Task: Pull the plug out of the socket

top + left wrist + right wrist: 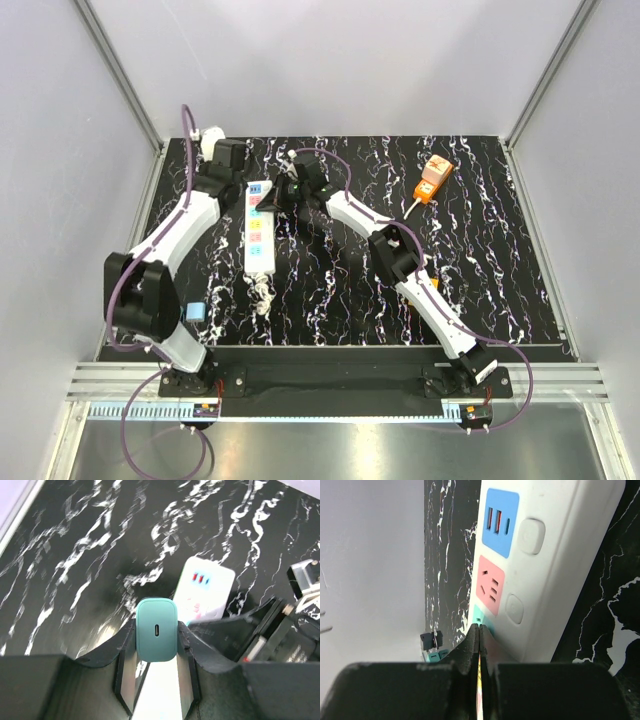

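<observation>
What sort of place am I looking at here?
Most likely a robotics lab test booth. A left arm and a right arm are bolted to a marbled table. Plain white walls on metal rails box it in. Props lie on it: a power strip and an orange box.

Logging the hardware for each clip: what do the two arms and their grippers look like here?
The left arm and right arm are white shells linked by black joints, standing on black bases. Purple cables loop along each. The left gripper and right gripper have dark fingers that taper to thin tips. No lettering is legible.
</observation>
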You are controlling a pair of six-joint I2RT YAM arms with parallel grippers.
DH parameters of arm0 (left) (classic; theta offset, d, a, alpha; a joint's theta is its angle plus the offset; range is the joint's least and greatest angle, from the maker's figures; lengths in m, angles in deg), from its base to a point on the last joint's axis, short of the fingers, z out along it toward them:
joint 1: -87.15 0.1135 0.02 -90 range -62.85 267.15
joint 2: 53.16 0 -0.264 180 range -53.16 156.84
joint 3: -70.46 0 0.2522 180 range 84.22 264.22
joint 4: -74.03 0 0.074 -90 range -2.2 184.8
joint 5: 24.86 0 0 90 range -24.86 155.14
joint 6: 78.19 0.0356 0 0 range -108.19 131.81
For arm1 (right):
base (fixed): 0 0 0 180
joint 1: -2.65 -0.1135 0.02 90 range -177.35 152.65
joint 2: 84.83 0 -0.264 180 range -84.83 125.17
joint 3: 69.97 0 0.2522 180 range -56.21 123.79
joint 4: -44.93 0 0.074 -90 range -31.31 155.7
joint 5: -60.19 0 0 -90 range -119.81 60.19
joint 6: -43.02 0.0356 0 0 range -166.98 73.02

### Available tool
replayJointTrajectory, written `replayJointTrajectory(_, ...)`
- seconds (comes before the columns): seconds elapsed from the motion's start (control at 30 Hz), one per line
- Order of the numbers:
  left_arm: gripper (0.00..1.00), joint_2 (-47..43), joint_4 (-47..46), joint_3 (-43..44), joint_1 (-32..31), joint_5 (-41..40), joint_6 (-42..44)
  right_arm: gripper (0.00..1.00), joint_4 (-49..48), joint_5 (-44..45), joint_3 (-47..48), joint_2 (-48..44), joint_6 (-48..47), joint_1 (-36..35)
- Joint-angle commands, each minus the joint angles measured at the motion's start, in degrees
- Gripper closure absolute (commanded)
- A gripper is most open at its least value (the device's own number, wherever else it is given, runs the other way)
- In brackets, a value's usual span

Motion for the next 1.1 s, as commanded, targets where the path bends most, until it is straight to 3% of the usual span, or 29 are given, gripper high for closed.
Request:
replayJointTrajectory(0.0, 1.0, -8.66, 12.35, -2.51, -0.13, -4.04, -10.87, 1.0, 5.11, 3.19, 0.57, 3.22, -3.18, -0.58)
replayJointTrajectory(0.23, 1.0, -20.19, 30.12, -16.05, -0.84, 1.4, -23.89, 1.0, 5.38, 3.63, 0.48, 3.13, -4.59, -0.85)
replayJointTrajectory(0.5, 1.0, -18.18, 62.45, -19.23, -2.94, -4.57, -43.14, 1.0, 6.26, 3.8, -0.13, 2.34, -6.79, -1.29)
replayJointTrajectory(0.8, 1.0, -20.99, 59.68, -20.45, -8.84, 7.2, -43.94, 1.0, 6.43, 4.07, -1.27, 1.46, -8.72, -1.9)
replayJointTrajectory(1.07, 1.0, -20.02, 59.33, -23.89, -9.98, 10.2, -46.41, 1.0, 6.43, 3.54, -1.1, 1.63, -8.9, -1.99)
